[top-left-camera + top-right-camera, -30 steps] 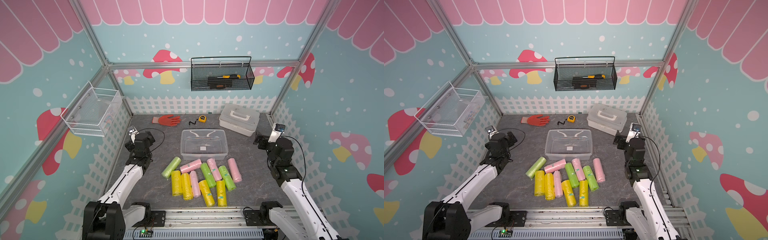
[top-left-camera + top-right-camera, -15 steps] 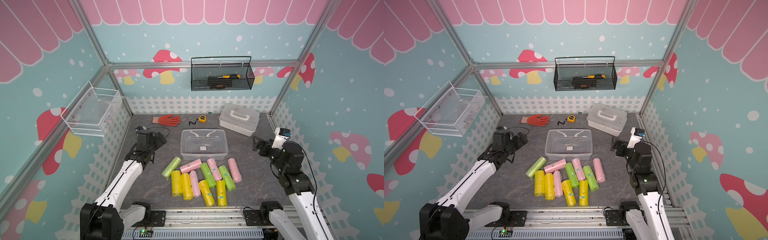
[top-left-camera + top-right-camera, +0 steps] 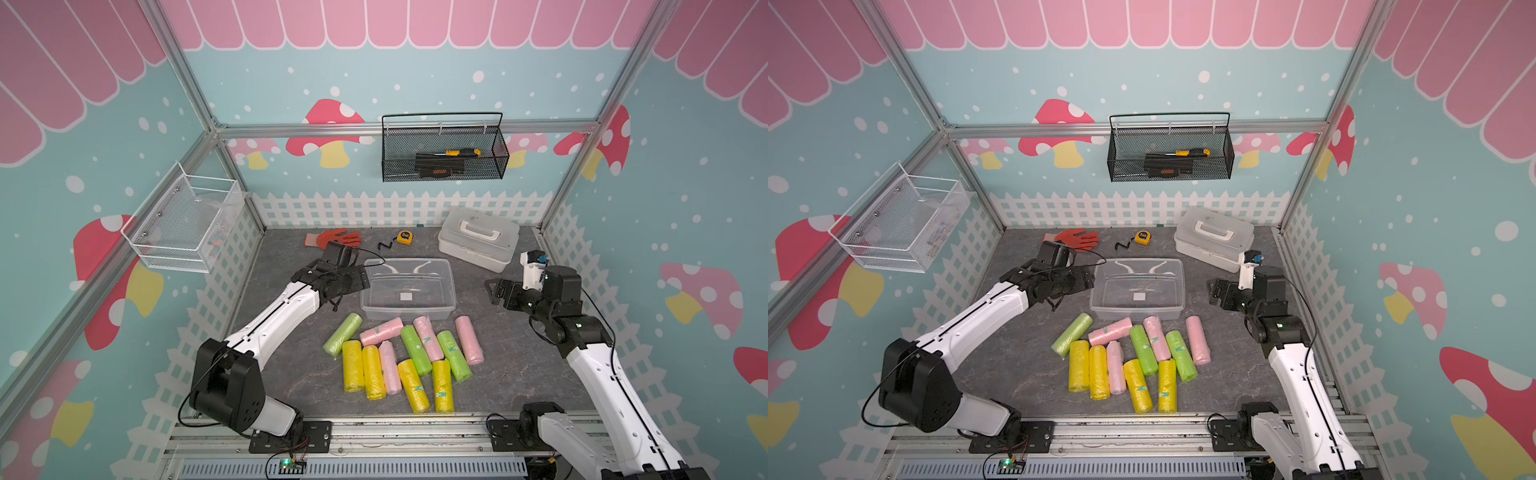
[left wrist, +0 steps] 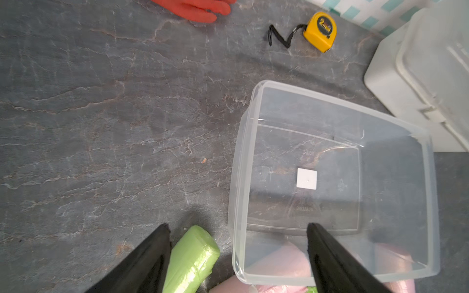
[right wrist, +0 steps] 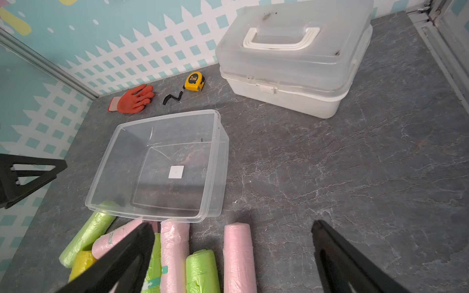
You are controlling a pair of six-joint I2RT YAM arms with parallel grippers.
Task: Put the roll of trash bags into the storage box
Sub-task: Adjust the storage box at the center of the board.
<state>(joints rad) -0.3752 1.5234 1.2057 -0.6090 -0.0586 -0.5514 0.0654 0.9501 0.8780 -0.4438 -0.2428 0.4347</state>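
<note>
The rolls of trash bags (image 3: 415, 351) lie in a loose heap on the counter (image 3: 291, 374), lower middle in both top views. None is in the storage box (image 3: 407, 312) just above them. They look light and soft, with slippery film wrap, so a squeeze across the middle of the barrel should hold best. The light green roll (image 4: 193, 256), at the heap's upper-left edge, lies free for that. The left pincer (image 4: 237, 225) hangs near it by the box's left wall, jaws wide, holding nothing. The right pincer (image 5: 232, 224), right of the box, gapes wide and empty too.
</note>
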